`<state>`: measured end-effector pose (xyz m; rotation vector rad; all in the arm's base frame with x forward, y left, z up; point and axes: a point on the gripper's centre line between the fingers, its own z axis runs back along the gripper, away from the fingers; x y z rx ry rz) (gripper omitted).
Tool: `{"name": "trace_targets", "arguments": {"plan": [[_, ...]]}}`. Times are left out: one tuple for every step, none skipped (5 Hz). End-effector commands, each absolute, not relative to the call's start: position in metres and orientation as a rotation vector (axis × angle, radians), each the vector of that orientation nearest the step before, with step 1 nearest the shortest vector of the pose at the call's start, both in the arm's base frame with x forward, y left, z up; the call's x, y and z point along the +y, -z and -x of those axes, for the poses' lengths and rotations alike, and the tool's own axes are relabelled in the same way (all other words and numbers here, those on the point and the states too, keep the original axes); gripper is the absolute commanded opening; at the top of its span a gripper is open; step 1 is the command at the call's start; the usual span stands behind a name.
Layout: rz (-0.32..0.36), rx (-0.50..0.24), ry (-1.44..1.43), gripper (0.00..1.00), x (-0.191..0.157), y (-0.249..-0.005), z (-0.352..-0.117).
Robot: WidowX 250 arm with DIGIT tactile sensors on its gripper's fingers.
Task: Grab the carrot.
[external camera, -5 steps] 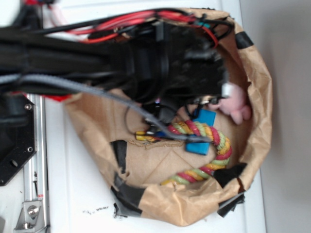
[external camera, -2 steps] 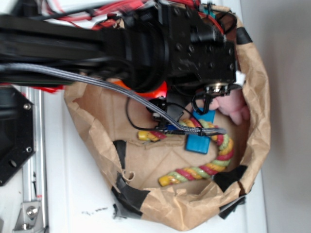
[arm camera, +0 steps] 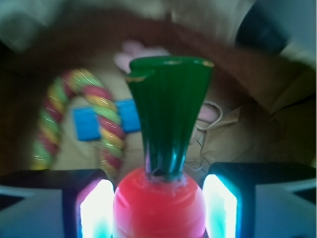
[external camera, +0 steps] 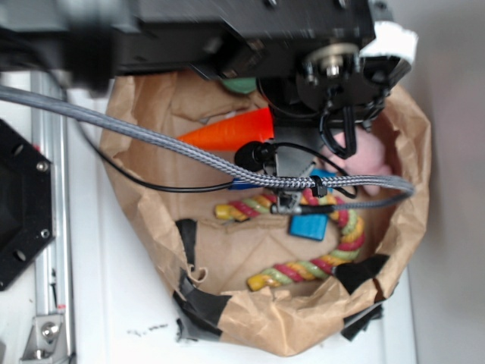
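Note:
The carrot (arm camera: 158, 206), glossy orange with a dark-green ribbed stem, sits between the two lit pads of my gripper (arm camera: 157, 193), stem pointing away from the camera. The pads press on its thick end from both sides. In the exterior view the carrot (external camera: 227, 131) sticks out to the left from under the black wrist, its tip hanging over the inside of the brown paper bag (external camera: 413, 197). The fingers themselves are hidden under the arm (external camera: 250, 38) there.
Inside the bag lie a multicoloured braided rope (external camera: 345, 227), a blue block (external camera: 308, 226) and a pink plush toy (external camera: 369, 155). A green ball (external camera: 242, 85) peeks out by the arm. Black tape (external camera: 201, 303) patches the rim. A metal rail (external camera: 53, 227) runs along the left.
The arm has risen toward the exterior camera and now fills the top of the view. The carrot came up with it, from mostly hidden to plainly showing.

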<state>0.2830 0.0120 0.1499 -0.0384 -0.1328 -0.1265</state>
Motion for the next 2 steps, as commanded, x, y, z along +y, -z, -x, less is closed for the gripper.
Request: {"name": "trace_targets", "arguments": {"plan": [[0.005,-0.238,0.027,0.0,0.014,-0.208,-0.2591],[0.001,-0.233,0.021,0.0,0.0149,-0.2075,-0.2531]]}}
